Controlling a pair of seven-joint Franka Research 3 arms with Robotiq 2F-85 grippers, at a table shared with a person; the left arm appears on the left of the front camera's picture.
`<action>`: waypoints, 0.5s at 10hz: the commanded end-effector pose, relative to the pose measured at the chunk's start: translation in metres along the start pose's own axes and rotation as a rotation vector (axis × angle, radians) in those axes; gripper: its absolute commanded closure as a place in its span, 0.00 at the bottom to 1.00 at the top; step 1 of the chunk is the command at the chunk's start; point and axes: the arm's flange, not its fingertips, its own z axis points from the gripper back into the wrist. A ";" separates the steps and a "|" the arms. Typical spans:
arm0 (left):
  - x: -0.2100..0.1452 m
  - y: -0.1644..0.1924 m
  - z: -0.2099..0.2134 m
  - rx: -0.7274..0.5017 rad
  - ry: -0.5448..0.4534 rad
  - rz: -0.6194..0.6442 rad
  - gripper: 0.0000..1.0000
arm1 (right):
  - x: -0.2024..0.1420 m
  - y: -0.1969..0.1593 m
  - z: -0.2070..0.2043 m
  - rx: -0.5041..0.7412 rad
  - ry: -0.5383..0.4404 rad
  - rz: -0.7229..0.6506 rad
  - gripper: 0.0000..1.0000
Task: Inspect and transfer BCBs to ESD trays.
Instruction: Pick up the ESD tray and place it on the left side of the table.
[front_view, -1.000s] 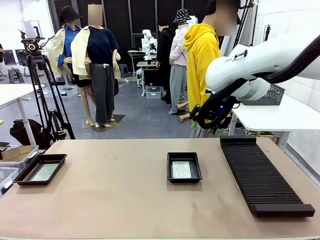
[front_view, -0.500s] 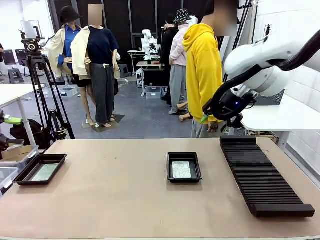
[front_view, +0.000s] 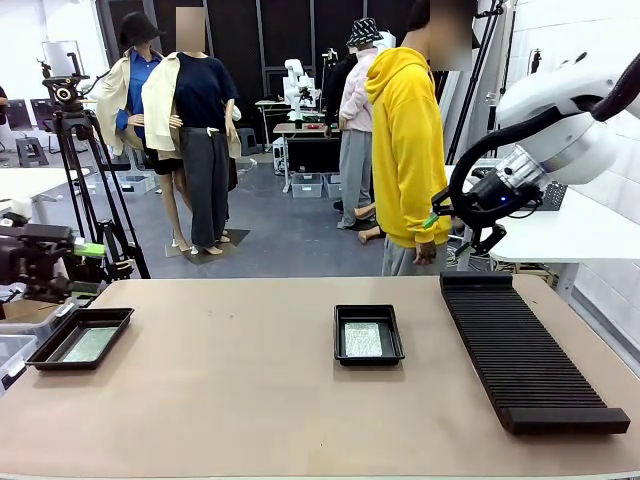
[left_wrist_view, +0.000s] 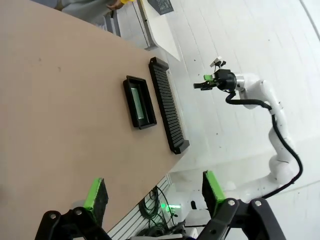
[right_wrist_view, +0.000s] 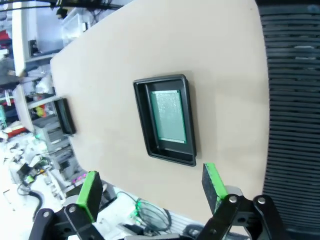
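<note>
Two black ESD trays lie on the tan table, one at the left edge (front_view: 118, 318) and one in the middle (front_view: 368, 314). Each holds a green BCB, one in the left tray (front_view: 90, 344) and one in the middle tray (front_view: 362, 339). My left gripper (front_view: 88, 258) hovers open above the left tray. My right gripper (front_view: 445, 222) hangs open, high over the table's far right. The left wrist view has open green pads (left_wrist_view: 95, 195) over the table, with the middle tray (left_wrist_view: 131, 102) far off. In the right wrist view, the open gripper (right_wrist_view: 150, 190) looks down on the middle tray (right_wrist_view: 145, 125) and its BCB (right_wrist_view: 168, 116).
A long black ribbed rack (front_view: 525, 350) lies along the right side of the table, close to the middle tray. A person in a yellow hoodie (front_view: 405, 140) stands at the far edge. A camera tripod (front_view: 85, 190) stands behind the table's left corner. Bare tabletop separates the two trays.
My right arm has swung up and to the right, away from the table's middle. My left gripper has come in from the left edge above the left tray.
</note>
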 end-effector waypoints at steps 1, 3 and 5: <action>-0.014 -0.027 -0.030 0.044 -0.038 -0.006 0.00 | 0.004 -0.017 0.010 0.101 -0.002 -0.002 0.00; -0.023 -0.047 -0.055 0.063 -0.047 -0.022 0.00 | 0.005 -0.035 0.029 0.173 -0.006 -0.005 0.00; -0.032 -0.063 -0.083 0.127 -0.012 -0.020 0.00 | 0.005 -0.051 0.039 0.225 -0.011 0.003 0.00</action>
